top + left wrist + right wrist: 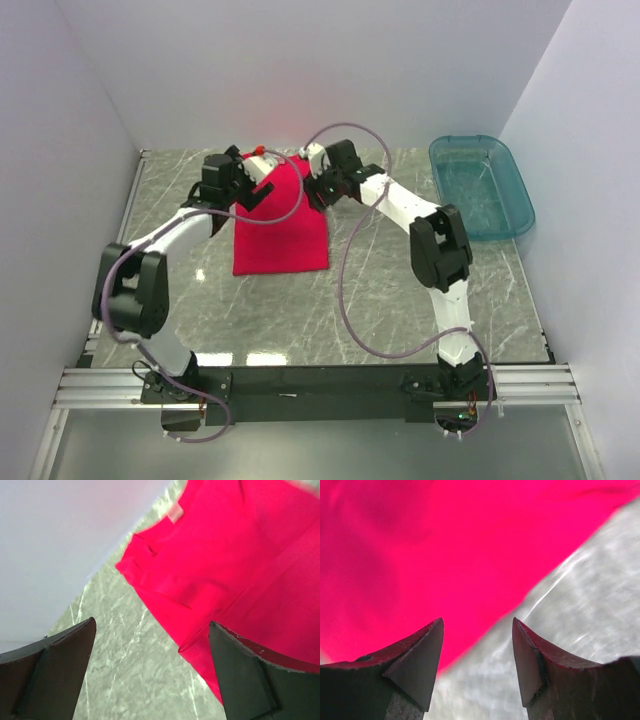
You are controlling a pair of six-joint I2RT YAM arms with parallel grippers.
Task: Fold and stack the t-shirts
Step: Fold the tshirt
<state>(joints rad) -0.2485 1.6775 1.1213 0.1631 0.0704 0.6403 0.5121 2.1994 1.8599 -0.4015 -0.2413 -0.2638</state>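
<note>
A bright red t-shirt (280, 225) lies folded into a long strip on the marble table, running from the far middle toward me. My left gripper (252, 190) is open at its far left edge; in the left wrist view the shirt (225, 565) lies ahead and right, with one finger over the cloth edge and bare table between the jaws. My right gripper (318, 190) is open at the far right edge; in the right wrist view the shirt's edge (445, 555) runs between the fingers. Neither holds cloth.
A teal see-through plastic tub (482, 186) stands at the far right of the table. White walls close in the left, back and right sides. The marble table (380, 290) reaches to a metal rail near the arm bases.
</note>
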